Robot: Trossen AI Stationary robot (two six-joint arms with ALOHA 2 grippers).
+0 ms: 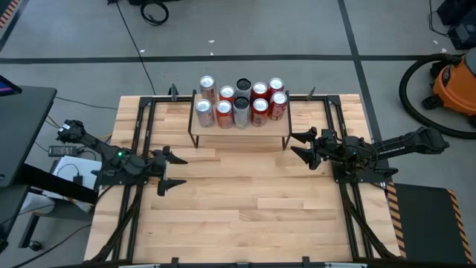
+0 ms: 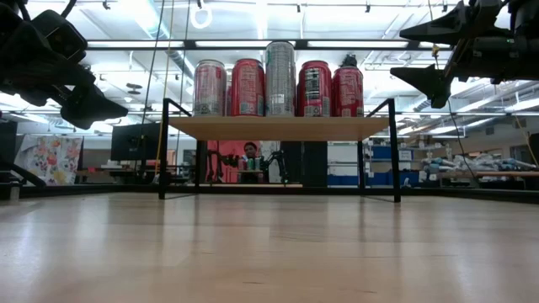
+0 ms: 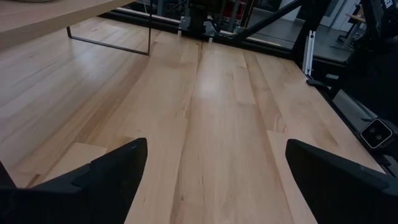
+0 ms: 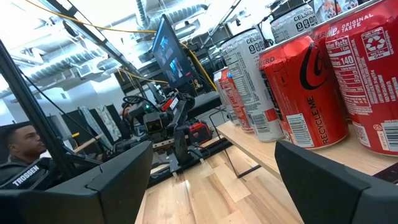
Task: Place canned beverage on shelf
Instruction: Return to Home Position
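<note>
place: robotics lab | cues: orange shop vacuum (image 1: 455,80), monitor (image 4: 171,51), ceiling ducts (image 4: 177,11)

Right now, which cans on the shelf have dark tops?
The middle cans of the back and front rows, seen from above; all the other cans there show silver tops.

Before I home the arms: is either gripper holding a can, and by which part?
Nothing is held. The left gripper and right gripper are both open and empty; the cans stand on the shelf.
</note>
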